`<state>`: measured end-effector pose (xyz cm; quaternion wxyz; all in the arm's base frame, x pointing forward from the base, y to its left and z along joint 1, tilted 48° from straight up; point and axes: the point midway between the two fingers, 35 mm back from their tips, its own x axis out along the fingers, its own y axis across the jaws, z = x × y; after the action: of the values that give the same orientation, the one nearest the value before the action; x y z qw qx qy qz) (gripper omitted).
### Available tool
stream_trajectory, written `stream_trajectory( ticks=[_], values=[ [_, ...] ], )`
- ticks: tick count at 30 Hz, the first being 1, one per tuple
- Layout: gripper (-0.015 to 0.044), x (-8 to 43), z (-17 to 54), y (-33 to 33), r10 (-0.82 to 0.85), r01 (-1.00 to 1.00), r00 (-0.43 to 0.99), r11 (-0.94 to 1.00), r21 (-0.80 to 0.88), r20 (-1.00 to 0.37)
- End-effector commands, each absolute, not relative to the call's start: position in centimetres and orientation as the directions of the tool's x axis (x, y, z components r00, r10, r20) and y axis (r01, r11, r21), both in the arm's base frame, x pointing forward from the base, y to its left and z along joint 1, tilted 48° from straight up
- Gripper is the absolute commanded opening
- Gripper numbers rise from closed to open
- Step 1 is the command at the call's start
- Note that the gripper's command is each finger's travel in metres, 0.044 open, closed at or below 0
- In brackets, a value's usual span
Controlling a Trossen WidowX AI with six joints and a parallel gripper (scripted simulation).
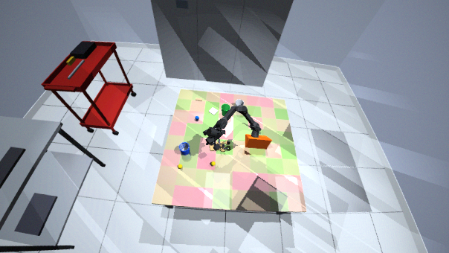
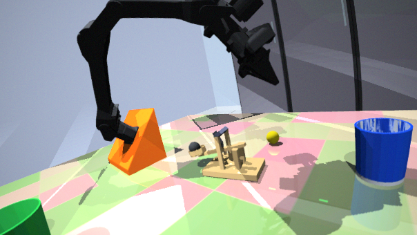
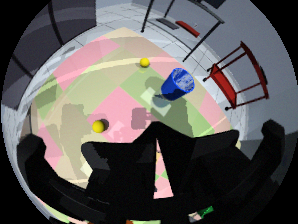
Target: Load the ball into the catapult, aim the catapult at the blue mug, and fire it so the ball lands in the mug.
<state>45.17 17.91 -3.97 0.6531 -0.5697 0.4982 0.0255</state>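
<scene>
The wooden catapult (image 1: 223, 149) (image 2: 235, 171) stands on the patchwork table top. Its throwing arm is low, with a dark ball (image 2: 194, 146) in the cup at its end, on the side away from the blue mug. The blue mug (image 1: 184, 149) (image 2: 383, 155) (image 3: 175, 86) stands upright beyond the catapult's other end. My gripper (image 2: 276, 82) (image 3: 156, 124) is shut and empty. It hangs above and on the mug side of the catapult, tips pointing down and forward. In the wrist view my fingers hide nearly all of the catapult.
An orange wedge (image 1: 256, 142) (image 2: 145, 148) stands by the arm's base, behind the catapult. Two yellow balls, one nearer (image 1: 212, 164) (image 2: 273, 137) (image 3: 98, 126) and one farther (image 1: 180, 166) (image 3: 144, 62), lie on the table. A green mug (image 1: 225, 109) (image 2: 25, 219) and a blue ball (image 1: 197, 118) are off to one side.
</scene>
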Motion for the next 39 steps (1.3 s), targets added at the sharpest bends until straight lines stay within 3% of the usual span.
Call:
stream_trajectory(
  ticks=[1, 20, 39],
  values=[
    [0.0, 42.7, -5.4, 17.4, -0.586, -0.688, 0.455, 0.247, -0.682, -0.671],
    [0.0, 33.5, -8.2, 14.7, -0.781, -0.924, 0.33, -0.154, -0.349, -0.53],
    [0.0, 27.0, -6.9, 12.0, -0.897, -0.9, 0.348, -0.401, 0.17, -0.273]
  ],
)
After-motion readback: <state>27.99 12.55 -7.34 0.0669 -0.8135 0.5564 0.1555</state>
